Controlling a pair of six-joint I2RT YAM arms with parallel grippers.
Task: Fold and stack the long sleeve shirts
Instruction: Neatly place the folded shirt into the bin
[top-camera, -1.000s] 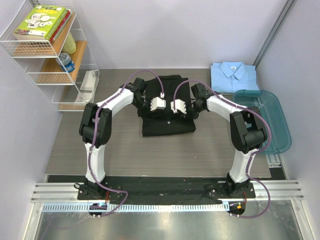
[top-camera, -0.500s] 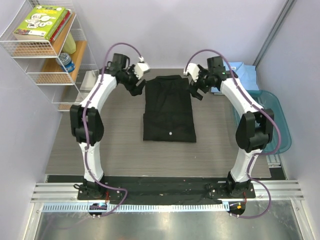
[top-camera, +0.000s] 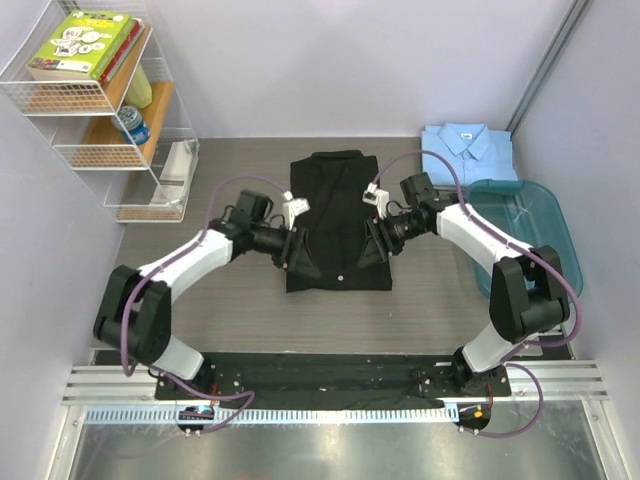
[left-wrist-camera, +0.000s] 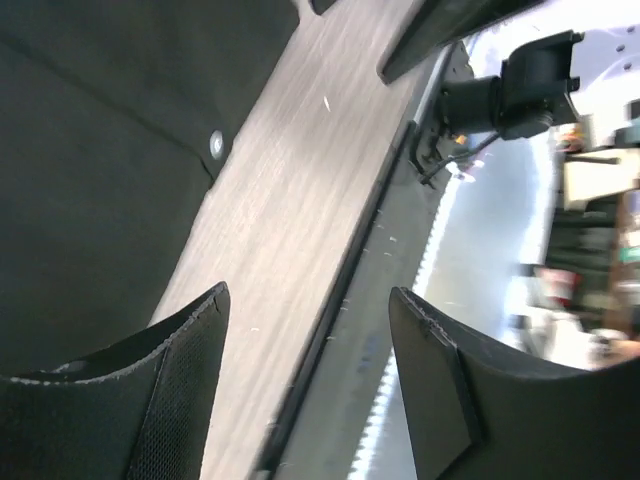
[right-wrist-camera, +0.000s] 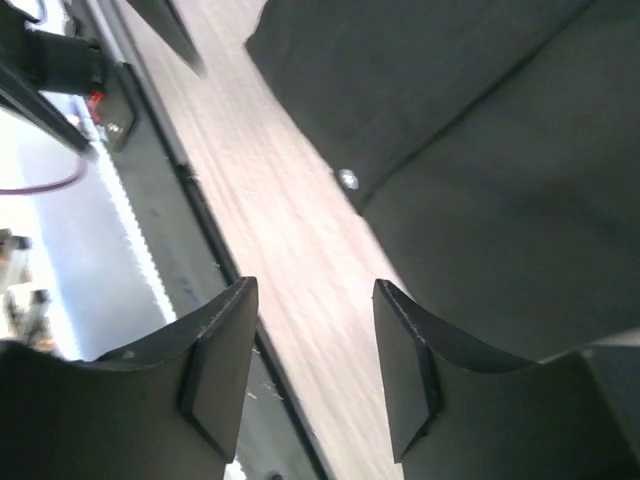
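The black long sleeve shirt (top-camera: 338, 215) lies flat in a narrow rectangle mid-table, collar at the far end. The light blue long sleeve shirt (top-camera: 467, 152) lies folded at the far right corner. My left gripper (top-camera: 289, 252) hovers low at the black shirt's near left edge, jaws open and empty. My right gripper (top-camera: 376, 246) mirrors it at the near right edge, also open and empty. The left wrist view shows the left gripper (left-wrist-camera: 310, 340) over bare wood beside the black shirt (left-wrist-camera: 90, 170). In the right wrist view, the right gripper (right-wrist-camera: 312, 330) stands beside the black shirt (right-wrist-camera: 480, 150).
A teal plastic tub (top-camera: 548, 262) stands at the right edge, just near of the blue shirt. A wire shelf (top-camera: 100, 110) with books and small items fills the far left corner. A metal rail (top-camera: 330, 385) runs along the near edge.
Both arms left the shirt's middle, swung out beside the collar, then came back low to the shirt's near sides. Both jaws opened. The black shirt now lies flat.
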